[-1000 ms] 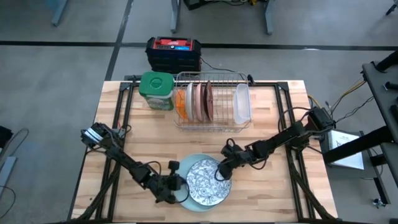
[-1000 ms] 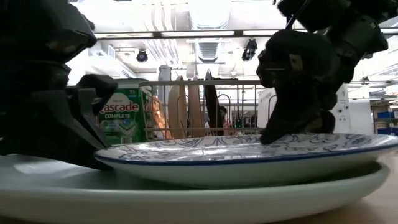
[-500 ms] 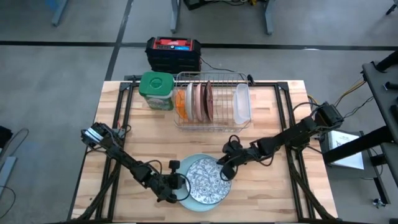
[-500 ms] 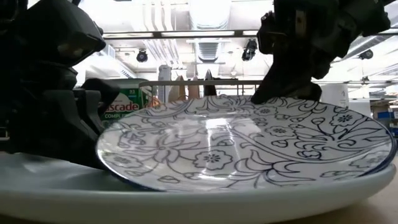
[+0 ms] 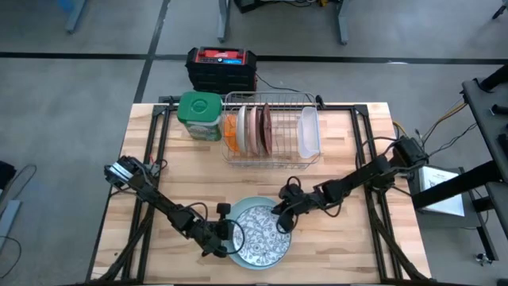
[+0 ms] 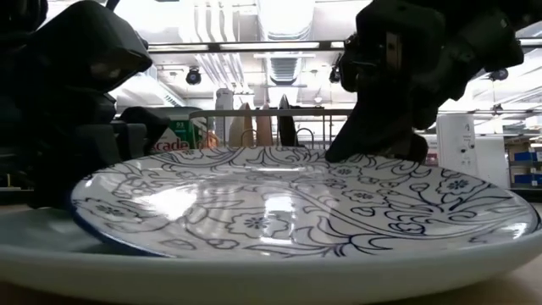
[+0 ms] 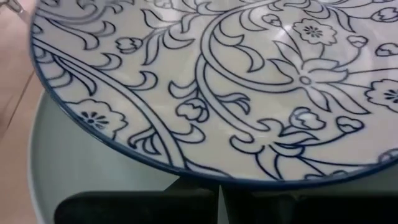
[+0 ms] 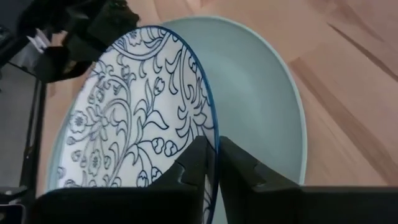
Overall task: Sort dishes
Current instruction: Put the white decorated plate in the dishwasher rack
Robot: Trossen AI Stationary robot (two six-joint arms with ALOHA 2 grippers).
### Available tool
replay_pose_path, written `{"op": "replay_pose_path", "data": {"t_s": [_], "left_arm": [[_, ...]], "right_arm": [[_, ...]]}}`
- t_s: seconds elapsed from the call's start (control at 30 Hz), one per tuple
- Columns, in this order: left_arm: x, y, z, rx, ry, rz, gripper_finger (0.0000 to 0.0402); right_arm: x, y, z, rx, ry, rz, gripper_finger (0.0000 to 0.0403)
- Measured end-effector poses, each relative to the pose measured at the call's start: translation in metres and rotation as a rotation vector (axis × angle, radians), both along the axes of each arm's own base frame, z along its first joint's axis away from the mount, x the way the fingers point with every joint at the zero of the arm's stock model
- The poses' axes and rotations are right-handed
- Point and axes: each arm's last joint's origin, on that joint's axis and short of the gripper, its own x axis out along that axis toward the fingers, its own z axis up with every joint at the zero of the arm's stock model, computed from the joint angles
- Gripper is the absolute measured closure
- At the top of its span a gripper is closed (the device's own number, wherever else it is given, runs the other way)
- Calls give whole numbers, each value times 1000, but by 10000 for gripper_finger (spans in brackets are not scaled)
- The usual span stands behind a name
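1. Left gripper (image 5: 225, 241) at the 9 o'clock edge of the patterned plate (image 5: 258, 233); fingers (image 7: 137, 205) dark below the rim in the left wrist view, shut, rim not between them. Not pinching.
2. Patterned plate on top of the larger light blue plate (image 5: 252, 265), near table edge at roughly 6 o'clock of the table (image 5: 349, 159). Tilted, 2 o'clock side raised, 9 o'clock side low on the blue plate.
3. Right gripper (image 5: 280, 222) at the patterned plate's 2 o'clock rim, fingers (image 8: 193, 171) pressed on the rim edge-on, pinching it.
4. Key relation: dish rack (image 5: 270, 129) at 12 o'clock from the plates, well apart. Right arm on the rack side and holding the raised edge, so likely the one to carry; left looks like a steadying role.
5. Rack already holding orange (image 5: 232, 131), pink (image 5: 248, 129) and dark red (image 5: 266, 129) plates upright on edge, clear tub (image 5: 308, 131) at its 3 o'clock end; green-lidded jar (image 5: 199, 116) just beside its 9 o'clock end.
6. Likely next need: plate turned fully on edge, disc face matching the slots.
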Motion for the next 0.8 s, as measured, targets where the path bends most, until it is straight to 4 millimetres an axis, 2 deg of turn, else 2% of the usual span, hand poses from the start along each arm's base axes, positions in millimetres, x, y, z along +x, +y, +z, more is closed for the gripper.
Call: {"op": "replay_pose_path", "data": {"t_s": [0.37, 0.63, 0.8], "left_arm": [[2, 3, 1, 16, -14, 22, 401], [4, 5, 1, 16, -17, 30, 401], [4, 6, 1, 17, -17, 33, 401]], "right_arm": [[3, 1, -13, 98, 38, -27, 315], [15, 1, -25, 239, 5, 57, 274], [19, -1, -34, 251, -3, 107, 258]]}}
